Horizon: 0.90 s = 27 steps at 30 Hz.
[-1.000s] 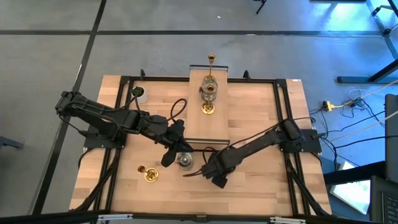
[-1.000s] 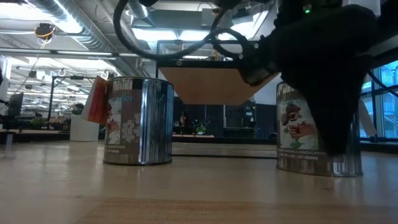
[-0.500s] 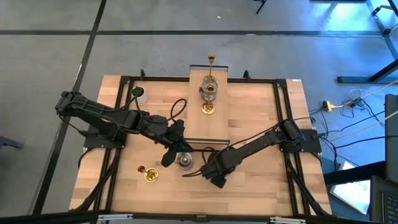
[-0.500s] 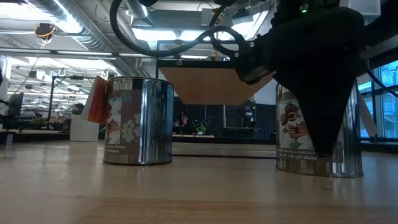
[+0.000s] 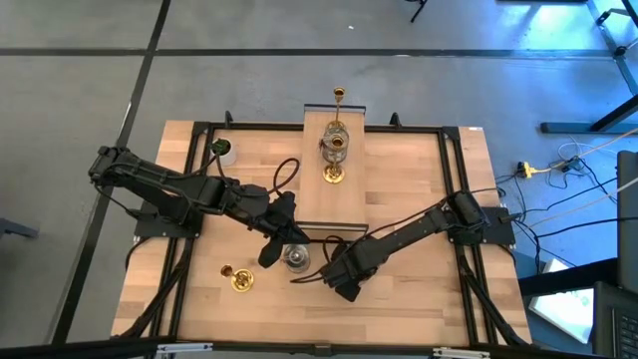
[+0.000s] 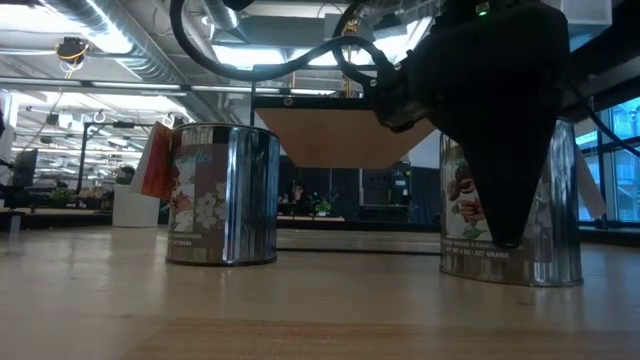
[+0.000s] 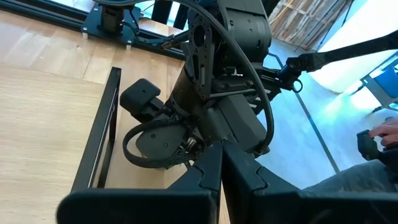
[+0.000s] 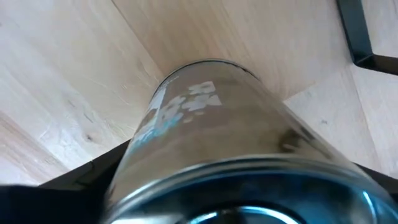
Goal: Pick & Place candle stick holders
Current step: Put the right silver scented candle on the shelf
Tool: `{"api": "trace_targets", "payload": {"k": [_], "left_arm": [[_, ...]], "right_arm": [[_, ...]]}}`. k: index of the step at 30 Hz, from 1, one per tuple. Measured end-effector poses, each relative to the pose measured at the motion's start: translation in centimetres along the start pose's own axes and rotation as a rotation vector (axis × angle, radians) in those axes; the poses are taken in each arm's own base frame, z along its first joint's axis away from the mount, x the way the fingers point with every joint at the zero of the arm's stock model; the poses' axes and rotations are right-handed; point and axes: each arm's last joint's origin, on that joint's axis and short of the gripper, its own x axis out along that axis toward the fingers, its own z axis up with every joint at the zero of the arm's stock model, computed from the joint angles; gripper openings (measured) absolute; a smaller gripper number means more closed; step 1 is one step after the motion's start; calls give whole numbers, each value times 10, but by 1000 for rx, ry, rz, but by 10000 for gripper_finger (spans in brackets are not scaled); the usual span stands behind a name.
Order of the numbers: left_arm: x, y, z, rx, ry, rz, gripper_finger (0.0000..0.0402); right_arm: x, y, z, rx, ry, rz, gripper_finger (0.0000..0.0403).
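As things stand, step: I judge this the grasp of one squat silver holder [image 8: 217,143], with the lift and the carry not yet begun.
My right gripper [image 5: 339,283]: low at the table, lower centre of the overhead frame, its fingers spread wide on either side of that holder. I cannot tell whether the pads touch it yet, and it is not lifted.
Holder in hand: standing upright on the wood at the right of the table-level frame, partly behind my dark fingers. From overhead my gripper hides it.
My left gripper [image 5: 269,253]: pinched shut on nothing, waiting just left of centre in the overhead frame.
Second silver holder [image 5: 295,258]: upright just beside my left gripper, between the two grippers.
Brass holder [image 5: 239,280]: apart from the others, lower left of the overhead frame.
Raised board [image 5: 311,189]: upper centre of the overhead frame. It bears a brass holder on a round base [image 5: 334,175] and a silver-and-glass holder [image 5: 335,143]. A slim brass holder [image 5: 339,96] is at its far end.
White cup [image 5: 221,150]: upper left of the table, no part of this job.
Next move calls for: closing evenly on the round shiny wall, then raising it straight so it neither slips nor tips. My left arm is close, so I must keep clear of it.
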Motion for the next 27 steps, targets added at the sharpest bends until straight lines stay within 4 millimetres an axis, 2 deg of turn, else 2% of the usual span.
{"api": "trace_targets", "payload": {"k": [10, 17, 21, 27], "left_arm": [[0, -1, -1, 2, 2, -3, 2], [0, -1, -1, -6, -5, 18, 2], [0, 0, -2, -22, 7, 23, 2], [0, 1, -5, -29, 39, 39, 2]], "right_arm": [[0, -1, -10, 21, 109, -17, 352], [-5, 1, -35, 0, 217, -64, 352], [-28, -5, -52, -5, 208, -86, 352], [-94, -32, -84, 73, 97, -54, 352]]}}
